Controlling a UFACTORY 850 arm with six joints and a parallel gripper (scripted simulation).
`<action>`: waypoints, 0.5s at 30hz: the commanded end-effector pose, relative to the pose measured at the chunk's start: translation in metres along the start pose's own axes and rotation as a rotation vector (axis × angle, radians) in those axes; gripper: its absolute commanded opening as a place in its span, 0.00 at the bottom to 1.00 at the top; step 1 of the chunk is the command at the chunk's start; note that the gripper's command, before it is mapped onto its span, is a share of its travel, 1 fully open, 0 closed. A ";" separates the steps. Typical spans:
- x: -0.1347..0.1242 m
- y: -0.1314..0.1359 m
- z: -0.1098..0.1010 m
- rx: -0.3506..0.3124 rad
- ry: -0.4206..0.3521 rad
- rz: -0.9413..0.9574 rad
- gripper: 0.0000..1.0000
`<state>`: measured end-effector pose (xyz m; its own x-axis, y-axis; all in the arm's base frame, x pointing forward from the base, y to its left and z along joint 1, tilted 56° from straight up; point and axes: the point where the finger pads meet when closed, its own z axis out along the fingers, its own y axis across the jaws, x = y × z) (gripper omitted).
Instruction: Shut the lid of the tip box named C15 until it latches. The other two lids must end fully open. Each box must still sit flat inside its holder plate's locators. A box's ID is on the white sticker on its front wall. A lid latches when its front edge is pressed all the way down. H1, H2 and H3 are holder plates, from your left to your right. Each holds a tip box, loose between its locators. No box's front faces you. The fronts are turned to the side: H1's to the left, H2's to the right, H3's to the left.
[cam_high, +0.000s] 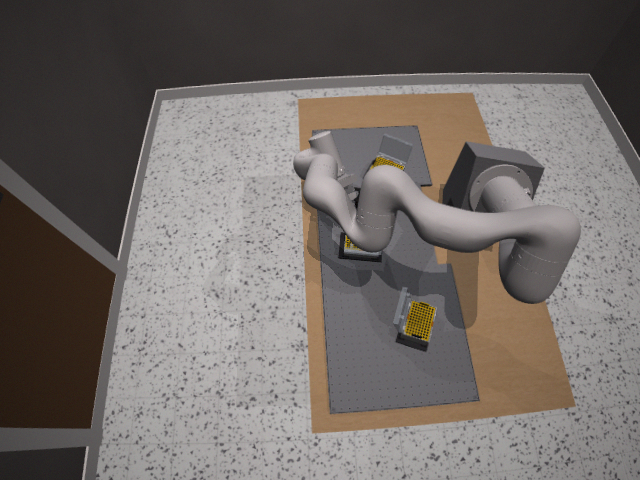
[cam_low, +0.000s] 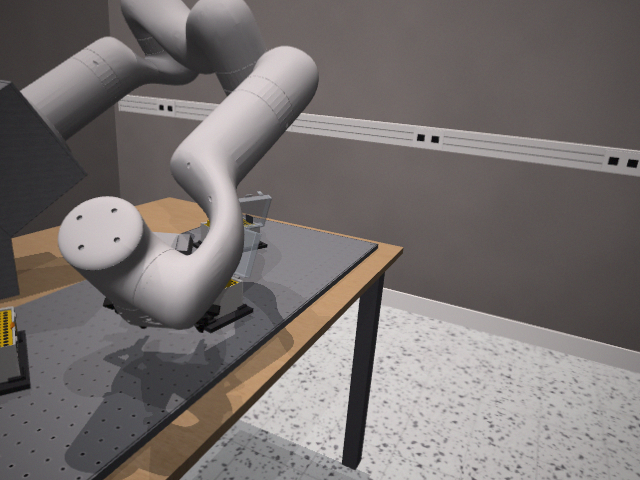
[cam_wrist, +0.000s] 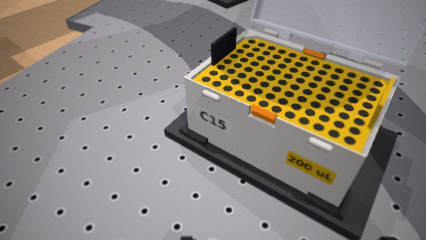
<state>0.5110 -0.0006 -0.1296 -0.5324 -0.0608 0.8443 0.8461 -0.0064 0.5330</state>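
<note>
The tip box C15 (cam_wrist: 287, 107) fills the wrist view: white walls, a yellow rack of holes, and the C15 sticker (cam_wrist: 214, 120) on its front wall. Its clear lid (cam_wrist: 345, 25) stands open behind the rack. An orange latch tab (cam_wrist: 263, 114) sits on the front rim. The box sits flat on its black holder plate (cam_wrist: 250, 167). In the top view this middle box (cam_high: 360, 249) is mostly hidden under my arm. My gripper (cam_low: 187, 241) hangs close in front of the box, open and empty, with its fingers largely hidden by the arm.
A second box (cam_high: 417, 320) stands nearer on the perforated board with its lid open to the side. A third box (cam_high: 387, 160) sits at the far end, lid (cam_low: 256, 206) raised. The arm's grey base block (cam_high: 491, 175) stands at the right. A black upright tab (cam_wrist: 223, 44) stands at C15's back corner.
</note>
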 end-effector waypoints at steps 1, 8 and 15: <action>0.000 0.000 -0.001 0.000 -0.001 -0.001 1.00; 0.011 0.000 -0.011 0.000 -0.001 -0.001 1.00; 0.028 0.000 -0.029 0.000 -0.001 -0.001 1.00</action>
<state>0.4989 -0.0275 -0.1098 -0.5331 -0.0610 0.8438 0.8456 -0.0070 0.5337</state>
